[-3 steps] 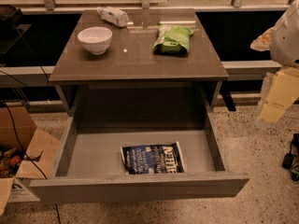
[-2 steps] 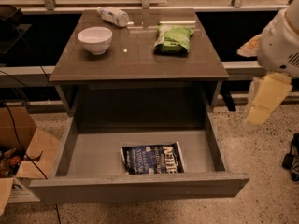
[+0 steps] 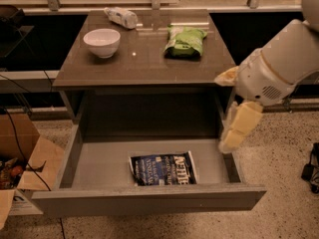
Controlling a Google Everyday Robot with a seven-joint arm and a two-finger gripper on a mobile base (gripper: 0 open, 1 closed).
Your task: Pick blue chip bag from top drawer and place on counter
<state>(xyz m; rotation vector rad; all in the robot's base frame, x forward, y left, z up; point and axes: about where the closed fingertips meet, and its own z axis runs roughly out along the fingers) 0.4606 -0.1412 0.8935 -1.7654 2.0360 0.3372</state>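
Claw (image 3: 238, 128) above the top drawer's (image 3: 149, 199) right wall
The blue chip bag (image 3: 163, 169) lies flat on the drawer floor, near its front; the claw is open.

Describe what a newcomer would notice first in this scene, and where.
The open drawer below the tabletop holds a blue chip bag lying flat near its front. The robot's pale gripper hangs over the drawer's right edge. On the tabletop sit a white bowl and a green bag.
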